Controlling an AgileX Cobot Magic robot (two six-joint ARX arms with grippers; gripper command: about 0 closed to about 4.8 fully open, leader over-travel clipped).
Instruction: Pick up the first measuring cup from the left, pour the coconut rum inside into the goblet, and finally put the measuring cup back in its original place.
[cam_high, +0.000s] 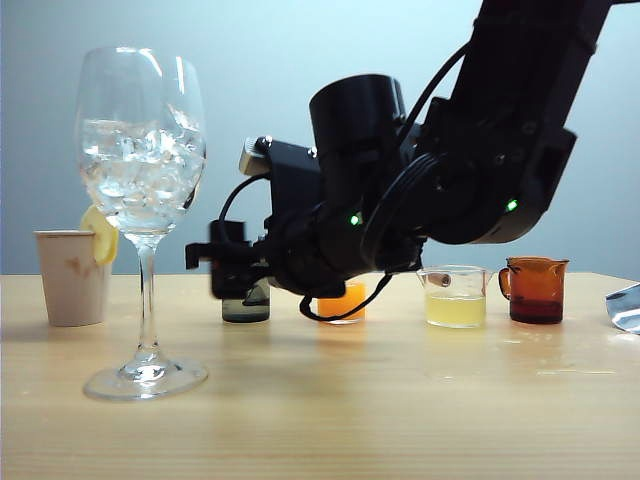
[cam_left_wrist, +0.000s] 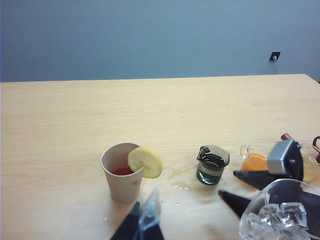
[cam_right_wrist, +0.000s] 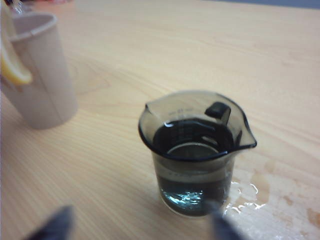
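Note:
The first measuring cup (cam_right_wrist: 195, 150), smoky grey with a spout and handle, stands on the table (cam_high: 400, 400). It holds clear coconut rum (cam_right_wrist: 192, 192). My right gripper (cam_right_wrist: 140, 227) is open, and the cup sits just beyond its spread fingertips, closer to one finger. In the exterior view this gripper (cam_high: 225, 270) reaches across, hiding most of the cup (cam_high: 246, 305). The goblet (cam_high: 142, 150), tall and full of ice, stands at the front left. My left gripper (cam_left_wrist: 145, 215) hangs shut above the table near the paper cup, far from the measuring cup (cam_left_wrist: 212, 165).
A beige paper cup (cam_high: 70, 278) with a lemon slice stands behind the goblet. Right of the smoky cup are an orange-liquid cup (cam_high: 345, 302), a pale yellow one (cam_high: 455, 298) and an amber one (cam_high: 535, 290). Spilled drops (cam_right_wrist: 245, 192) lie beside the smoky cup.

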